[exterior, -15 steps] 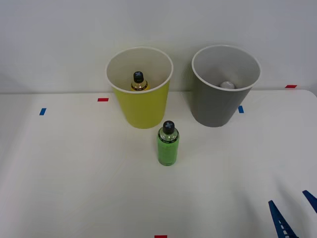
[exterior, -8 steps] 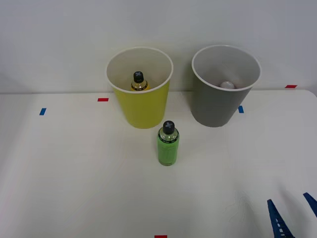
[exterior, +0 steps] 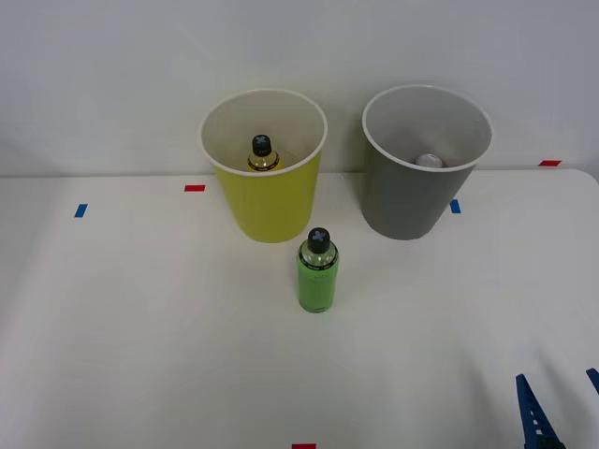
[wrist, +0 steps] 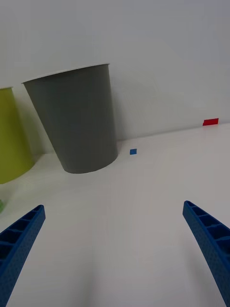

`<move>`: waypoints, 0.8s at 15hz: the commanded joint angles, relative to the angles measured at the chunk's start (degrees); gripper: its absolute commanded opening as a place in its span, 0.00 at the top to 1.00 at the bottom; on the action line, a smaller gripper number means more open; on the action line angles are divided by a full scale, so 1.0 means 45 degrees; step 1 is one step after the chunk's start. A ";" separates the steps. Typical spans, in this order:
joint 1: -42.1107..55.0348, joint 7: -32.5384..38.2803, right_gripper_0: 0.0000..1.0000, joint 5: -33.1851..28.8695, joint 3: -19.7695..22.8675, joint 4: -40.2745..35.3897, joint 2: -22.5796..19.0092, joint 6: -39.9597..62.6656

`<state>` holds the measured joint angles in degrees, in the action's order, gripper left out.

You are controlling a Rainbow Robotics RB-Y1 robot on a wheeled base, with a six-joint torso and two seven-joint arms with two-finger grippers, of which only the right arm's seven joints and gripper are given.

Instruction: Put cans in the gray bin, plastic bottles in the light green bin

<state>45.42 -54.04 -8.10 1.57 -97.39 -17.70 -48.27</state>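
Front view: the spread right gripper (exterior: 562,416) should probably approach the green bottle (exterior: 317,273) mid-table low, gripping below its cap.

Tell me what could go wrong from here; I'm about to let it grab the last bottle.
The green bottle stands upright close in front of the light green bin, so an off-centre approach by the open right gripper might tip it or nudge the bin. The gray bin sits nearby, so a careless release could missort it.
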 commanded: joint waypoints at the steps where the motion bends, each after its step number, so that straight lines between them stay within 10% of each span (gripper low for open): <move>1: -0.0094 0.0270 0.00 -0.0017 0.0198 0.0216 -0.0051 0.0005; 12: -0.0778 0.2008 0.00 -0.3201 0.1175 0.0235 0.0164 0.0005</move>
<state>42.11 -45.11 -21.92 6.67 -96.31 -17.11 -48.25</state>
